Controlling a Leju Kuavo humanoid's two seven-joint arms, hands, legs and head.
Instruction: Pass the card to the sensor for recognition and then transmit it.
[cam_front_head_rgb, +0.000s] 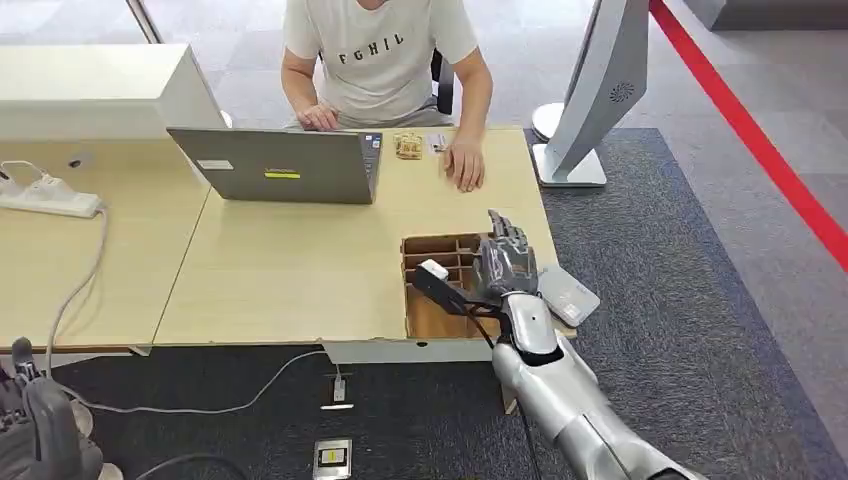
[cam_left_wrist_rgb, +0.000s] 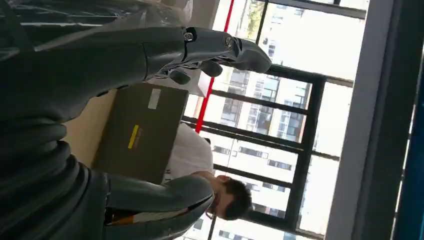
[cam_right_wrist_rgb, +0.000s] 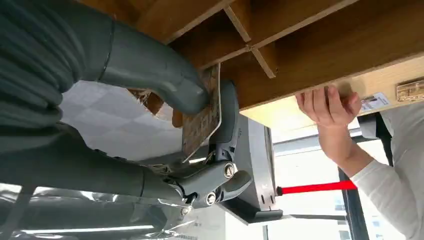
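My right hand (cam_front_head_rgb: 505, 262) hovers over the right side of a cardboard box with dividers (cam_front_head_rgb: 432, 248), fingers pointing away from me. In the right wrist view the thumb and fingers (cam_right_wrist_rgb: 227, 117) pinch a thin card (cam_right_wrist_rgb: 202, 122) with a brown patterned face, held on edge just off the box's cells (cam_right_wrist_rgb: 250, 45). The grey flat sensor (cam_front_head_rgb: 568, 295) lies on the table's right edge, just right of that hand. My left hand (cam_front_head_rgb: 40, 430) hangs low at the bottom left, below the table; its fingers (cam_left_wrist_rgb: 225, 47) are stretched out with nothing in them.
A person sits at the far side behind a grey laptop (cam_front_head_rgb: 285, 165), one hand (cam_front_head_rgb: 465, 165) flat on the table. A white floor stand (cam_front_head_rgb: 590, 90) rises off the table's far right corner. A power strip (cam_front_head_rgb: 50, 195) with cables lies at the left.
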